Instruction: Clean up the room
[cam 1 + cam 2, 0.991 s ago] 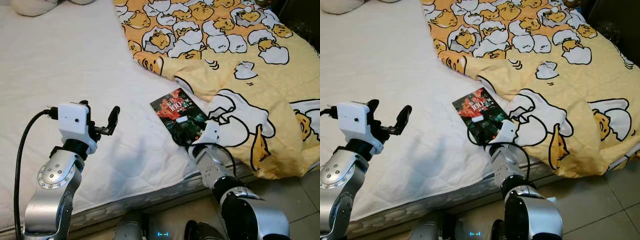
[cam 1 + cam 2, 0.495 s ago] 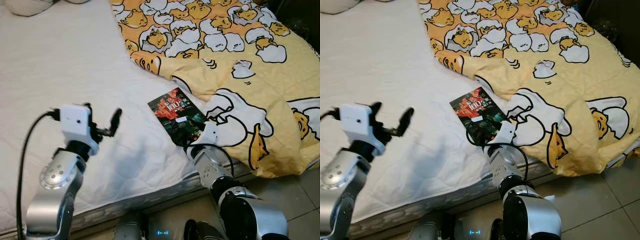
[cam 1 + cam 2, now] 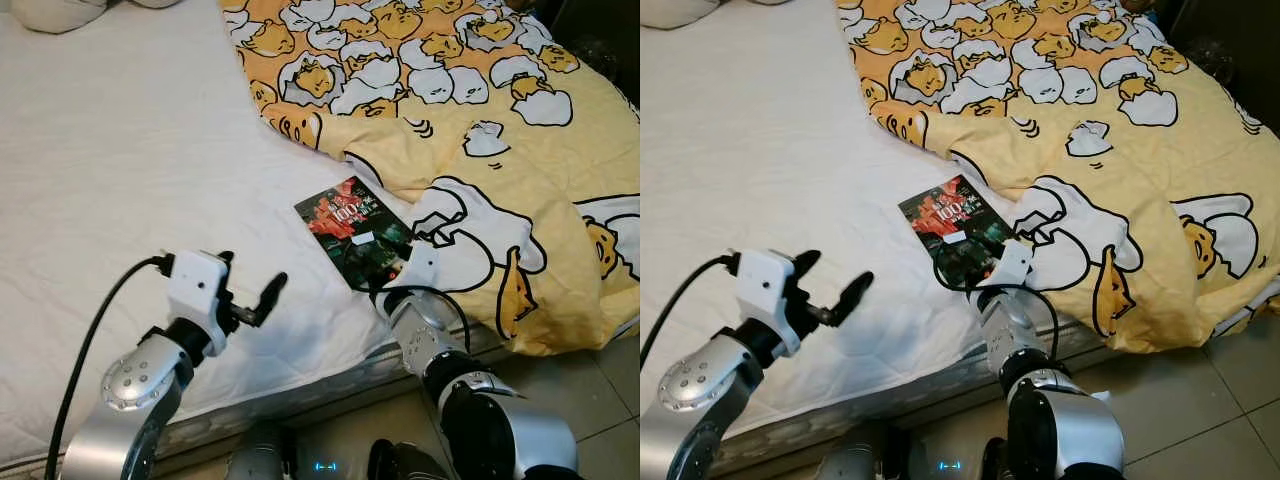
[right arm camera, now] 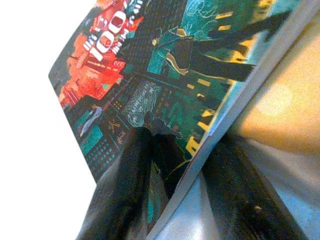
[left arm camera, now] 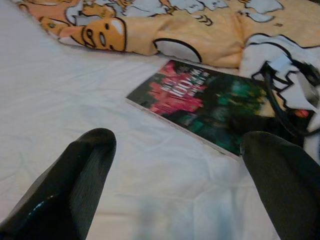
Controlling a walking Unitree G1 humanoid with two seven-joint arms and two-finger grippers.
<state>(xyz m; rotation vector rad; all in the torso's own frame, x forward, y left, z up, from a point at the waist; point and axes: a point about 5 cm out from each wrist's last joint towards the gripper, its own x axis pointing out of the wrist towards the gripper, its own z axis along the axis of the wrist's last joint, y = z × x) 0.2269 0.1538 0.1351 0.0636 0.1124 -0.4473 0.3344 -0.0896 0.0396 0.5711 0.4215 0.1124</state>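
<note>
Book, frame centre, on white bed: right gripper clamped on its edge. Left gripper, lower left, fingers spread, empty.

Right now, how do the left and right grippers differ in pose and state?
The left gripper hangs above the bare white mattress with fingers spread and nothing between them; the right gripper has its fingers closed on the near edge of the book, one on the cover and one beneath. The left is apart from the book; the right touches it. Both point toward the book.
</note>
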